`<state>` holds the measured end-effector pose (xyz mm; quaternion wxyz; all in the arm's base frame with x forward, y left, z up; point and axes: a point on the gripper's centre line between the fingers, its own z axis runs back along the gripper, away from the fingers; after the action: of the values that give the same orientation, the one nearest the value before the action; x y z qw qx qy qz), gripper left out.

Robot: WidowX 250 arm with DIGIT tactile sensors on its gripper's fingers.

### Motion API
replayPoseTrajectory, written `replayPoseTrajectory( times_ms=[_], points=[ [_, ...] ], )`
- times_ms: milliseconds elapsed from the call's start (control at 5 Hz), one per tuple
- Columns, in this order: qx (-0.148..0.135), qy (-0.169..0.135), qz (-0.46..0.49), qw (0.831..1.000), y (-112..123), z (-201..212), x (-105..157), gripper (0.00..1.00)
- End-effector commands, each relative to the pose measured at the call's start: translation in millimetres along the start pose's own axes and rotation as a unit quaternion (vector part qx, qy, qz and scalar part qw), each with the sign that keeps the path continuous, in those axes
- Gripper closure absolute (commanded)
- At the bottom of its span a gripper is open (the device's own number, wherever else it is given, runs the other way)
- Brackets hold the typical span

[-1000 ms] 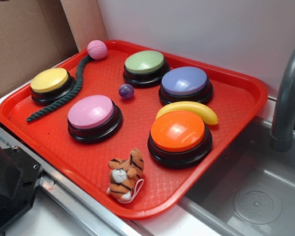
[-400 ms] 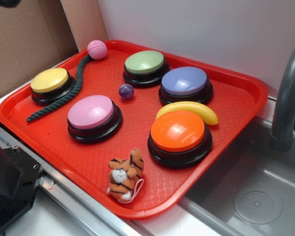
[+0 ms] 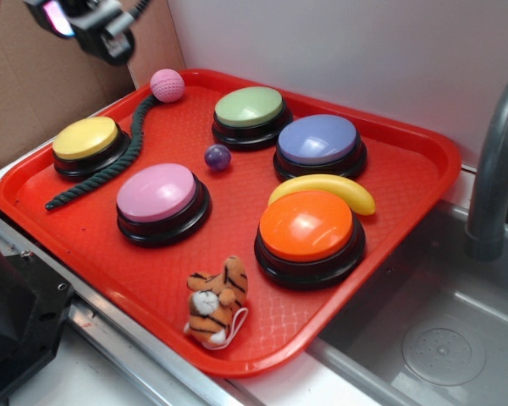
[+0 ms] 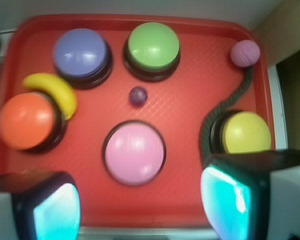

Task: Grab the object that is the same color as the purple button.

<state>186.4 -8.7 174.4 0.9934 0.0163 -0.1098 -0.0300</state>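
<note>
A small glossy dark purple ball [image 3: 218, 156] [image 4: 138, 95] lies on the red tray [image 3: 406, 161] [image 4: 185, 150] between the green, pink and purple buttons. The purple button [image 3: 319, 142] [image 4: 81, 51], a lavender dome on a black base, stands just right of the ball in the exterior view. My gripper [image 3: 89, 21] [image 4: 142, 205] hangs high over the tray's far left corner, well away from the ball. Its two cyan-padded fingers [image 4: 225, 197] stand wide apart with nothing between them.
On the tray also stand a green button [image 3: 250, 110], a yellow button [image 3: 86, 139], a pink button [image 3: 158, 196] and an orange button [image 3: 307, 228]. There are a banana [image 3: 339, 188], a pink knitted ball [image 3: 167, 85] on a dark rope [image 3: 110, 169], and a plush tiger [image 3: 216, 300]. A sink [image 3: 440, 338] lies right.
The gripper has come into the exterior view at the top left, above the tray's far corner. Nothing on the tray has moved.
</note>
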Motion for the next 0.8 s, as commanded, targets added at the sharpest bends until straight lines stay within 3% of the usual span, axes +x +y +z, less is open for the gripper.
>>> replayPoseTrajectory(
  times_ms=[0,200,600],
  points=[
    [0.022,-0.032,0.037,0.999,15.7,-48.6,26.0,0.0],
    [0.024,-0.034,0.062,0.997,21.1,-83.9,36.5,0.0],
    [0.029,0.003,0.071,0.997,30.0,-128.2,39.9,0.0]
  ],
)
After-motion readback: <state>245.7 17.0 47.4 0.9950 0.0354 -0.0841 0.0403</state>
